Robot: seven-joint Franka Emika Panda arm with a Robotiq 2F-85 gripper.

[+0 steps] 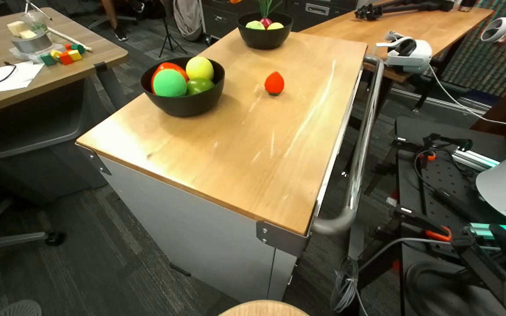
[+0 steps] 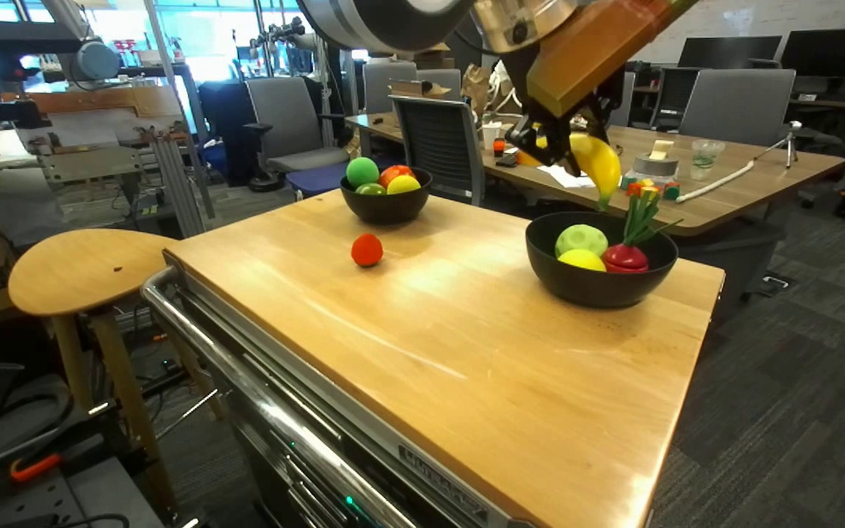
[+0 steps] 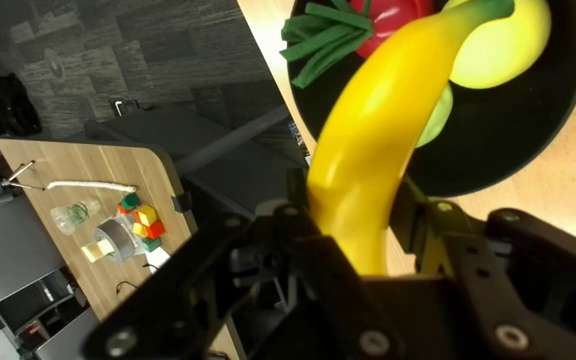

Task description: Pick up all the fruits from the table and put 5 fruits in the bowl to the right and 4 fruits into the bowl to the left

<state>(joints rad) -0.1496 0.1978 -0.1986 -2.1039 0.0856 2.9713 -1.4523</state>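
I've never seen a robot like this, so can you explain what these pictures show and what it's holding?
The machine is a remotely steered robot arm. Two pictures come from cameras standing apart from it; the third from one on the arm, looking past the gripper.

A black bowl on the wooden tabletop shows a big red fruit, bright green fruit, round yellow fruit and dark green fruit. A second black bowl shows a pale green fruit, another yellow fruit and a leafy red fruit. A small red fruit lies outside both bowls. The gripper holds a banana in the air near the second black bowl.
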